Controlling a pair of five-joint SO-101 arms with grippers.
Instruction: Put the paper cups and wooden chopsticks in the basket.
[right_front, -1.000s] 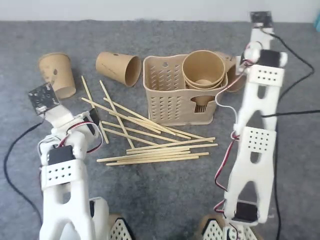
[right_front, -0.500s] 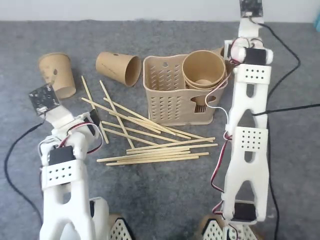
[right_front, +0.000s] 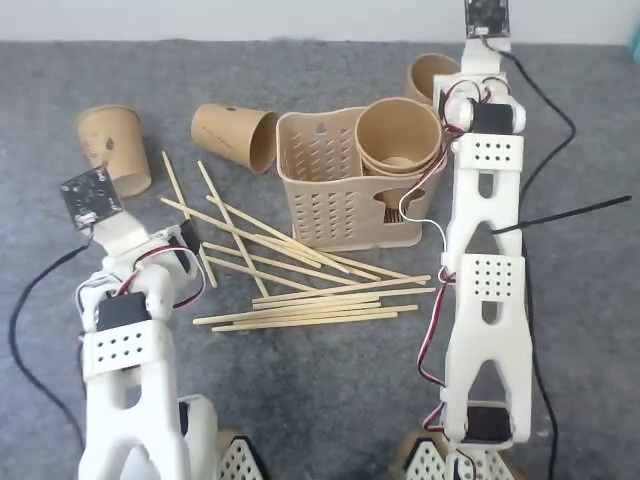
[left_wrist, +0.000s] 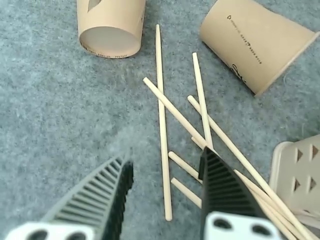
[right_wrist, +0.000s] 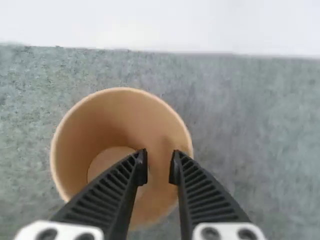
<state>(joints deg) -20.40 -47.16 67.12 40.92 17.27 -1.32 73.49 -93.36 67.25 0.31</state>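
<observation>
My left hand (left_wrist: 167, 162) hangs open over the grey bench (right_front: 330, 400), fingers partly spread with nothing between them. A few wooden chopsticks lie below the gap. Beyond them at the far left, a paper cup (left_wrist: 111, 25) lies with its base towards me. A second cup (left_wrist: 257, 42) lies on its side nearer the basket, mouth facing the basket's left wall.

The loose chopsticks (right_front: 300, 290) are strewn flat on the bench between my left arm and the basket, some crossing each other and a few running under the basket's front edge.

The basket (right_front: 325, 185) stands upright in the middle. Its right compartment holds stacked cups (right_front: 400, 135), mouths up; I cannot tell what the left one holds.

At the far right, behind the basket, my right hand (right_wrist: 158, 156) hovers at the mouth of another cup (right_wrist: 90, 135). The fingers are only a slim gap apart, and I see nothing pinched between them.
</observation>
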